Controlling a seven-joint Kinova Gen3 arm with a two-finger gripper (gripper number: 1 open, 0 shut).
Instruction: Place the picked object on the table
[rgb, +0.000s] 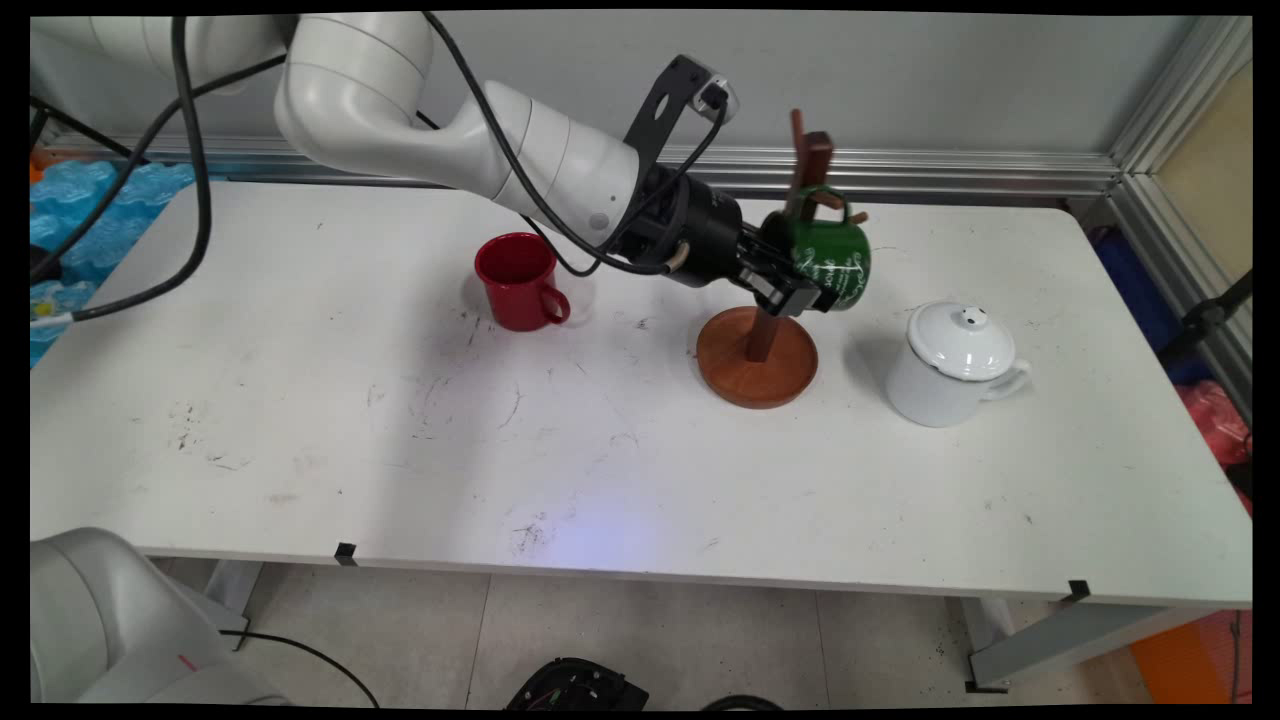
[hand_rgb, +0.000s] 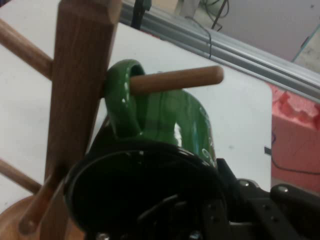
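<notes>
The green mug was gripped at its rim by the hand, its handle hooked over a peg of the wooden mug stand. A red mug was seen to the left of the hand on the bench, a white lidded pot to its right.

The white arm reaches in from the upper left, sloping down to the right, its black gripper at its far end, clamped closed on a mug's rim.
</notes>
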